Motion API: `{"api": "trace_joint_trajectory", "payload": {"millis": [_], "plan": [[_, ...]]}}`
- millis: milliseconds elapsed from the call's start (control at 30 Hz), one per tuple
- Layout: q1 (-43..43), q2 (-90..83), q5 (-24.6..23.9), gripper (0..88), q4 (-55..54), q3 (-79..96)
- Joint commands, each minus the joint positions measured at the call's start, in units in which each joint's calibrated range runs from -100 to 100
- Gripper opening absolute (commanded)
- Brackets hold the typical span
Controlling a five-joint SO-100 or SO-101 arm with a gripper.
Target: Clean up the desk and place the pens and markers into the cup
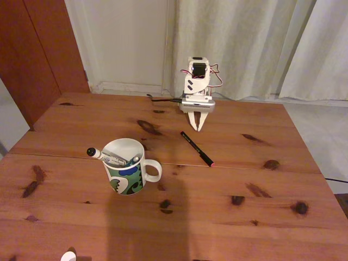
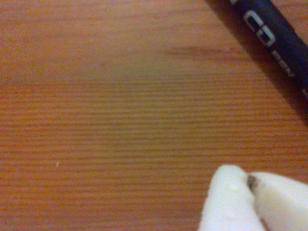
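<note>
A long black pen (image 1: pixel 197 148) with a pink-red tip lies at a slant on the desk (image 1: pixel 244 217), just in front of the arm. My white gripper (image 1: pixel 197 126) points down close to the wood beside the pen's far end, shut on nothing. In the wrist view the fingertips (image 2: pixel 230 197) meet at the lower right, and the black pen (image 2: pixel 276 36) with white lettering crosses the upper right corner. The cup (image 1: pixel 126 169) stands left of centre. A white marker (image 1: pixel 100 155) with a black cap leans out of it, with another slim stick's end (image 1: pixel 135 159) beside it.
A black cable (image 1: pixel 162 99) runs near the desk's back edge to the silver camera housing above the gripper's fingers. A small white object (image 1: pixel 68 256) sits at the front edge. A seam (image 1: pixel 261 168) crosses the desk. A dark wooden door (image 1: pixel 38 49) stands behind on the left, and curtains hang behind the arm.
</note>
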Motion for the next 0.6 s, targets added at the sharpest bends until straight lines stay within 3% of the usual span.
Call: {"api": "trace_joint_trajectory", "payload": {"millis": [0, 300, 567], "plan": [[-0.10, -0.66, 0.31, 0.8, 0.53, 0.49], [-0.42, -0.25, 0.31, 0.8, -3.34, -1.31], [-0.42, 2.40, 0.31, 0.8, -6.87, -13.58]]}}
